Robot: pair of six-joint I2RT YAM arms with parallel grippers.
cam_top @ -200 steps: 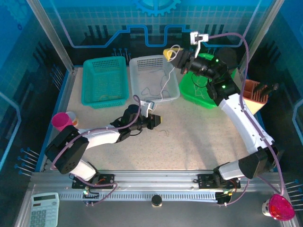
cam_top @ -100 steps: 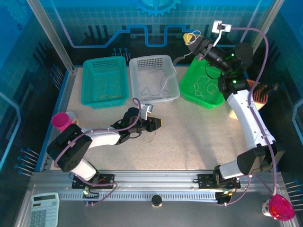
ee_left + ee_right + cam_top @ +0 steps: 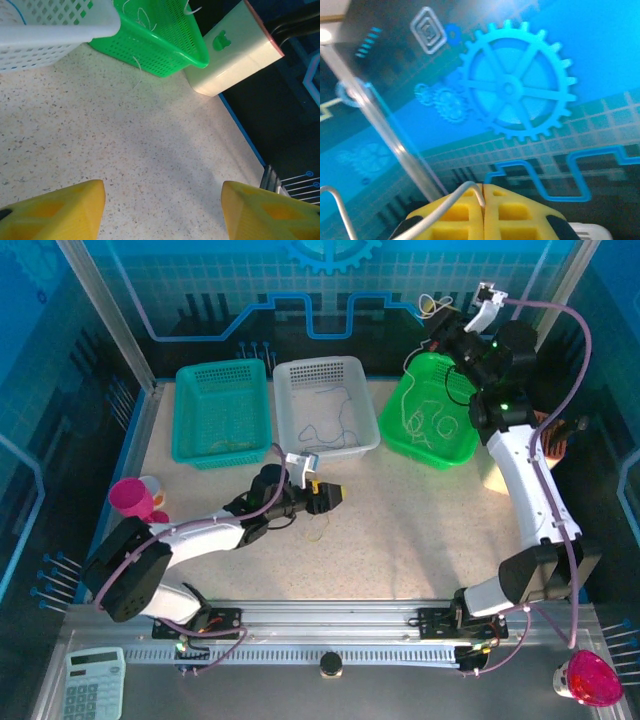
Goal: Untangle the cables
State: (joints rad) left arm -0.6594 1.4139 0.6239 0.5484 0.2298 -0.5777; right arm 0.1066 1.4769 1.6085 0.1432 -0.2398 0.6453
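My right gripper (image 3: 437, 316) is raised high over the back of the green basket (image 3: 400, 445), shut on a whitish cable (image 3: 435, 207) that is pinched between its yellow fingers (image 3: 515, 212). That whitish cable (image 3: 432, 420) hangs down and curls inside the green basket. A yellowish-tan cable (image 3: 318, 532) lies loose on the table just below my left gripper (image 3: 336, 496). My left gripper (image 3: 162, 210) is open, with bare tabletop between its fingers (image 3: 55, 210). A thin dark cable (image 3: 330, 425) lies in the white basket (image 3: 290, 375).
A teal basket (image 3: 185, 410) stands left of the white one. A cream box with dark tools (image 3: 555, 435) sits right of the green basket. A pink cup (image 3: 130, 495) stands at the left table edge. A calculator (image 3: 95, 685) lies at the near left.
My left gripper has opened over the table, where the yellowish-tan cable now lies free. My right gripper has swung right, from the white basket to above the green one, carrying the whitish cable.
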